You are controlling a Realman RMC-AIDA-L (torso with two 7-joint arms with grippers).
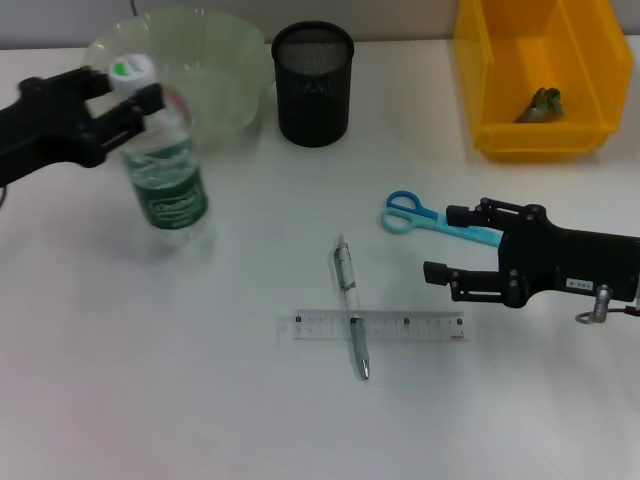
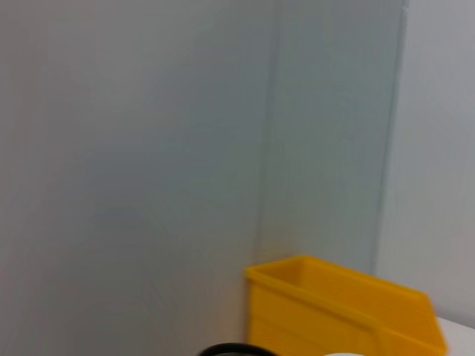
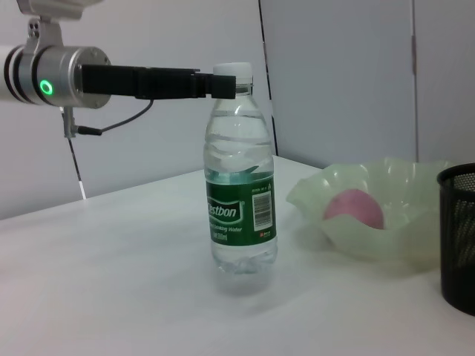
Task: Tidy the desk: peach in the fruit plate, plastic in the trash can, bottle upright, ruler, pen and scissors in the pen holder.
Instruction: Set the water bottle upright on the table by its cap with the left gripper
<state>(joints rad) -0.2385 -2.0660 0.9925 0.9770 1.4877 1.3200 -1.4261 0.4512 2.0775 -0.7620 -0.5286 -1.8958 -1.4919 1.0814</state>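
The left gripper (image 1: 128,95) had its fingers clenched on the cap of the bottle (image 1: 165,170), which was being carried upright over the bench (image 1: 150,400) at ten o'clock, beside the fruit plate (image 1: 215,60) holding the peach (image 3: 355,209). A sideways release could topple it. The right gripper (image 1: 450,245), fingers released, hovered at three o'clock by the scissors (image 1: 425,216); its sweep might scatter the pen (image 1: 350,300) crossing the ruler (image 1: 380,327).

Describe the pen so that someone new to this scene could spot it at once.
Start at the black mesh pen holder at the back of the white table and come straight toward the robot. The pen lies there, crossing over the clear ruler. It is slim and silvery, unlike the blue-handled scissors beside the right hand.
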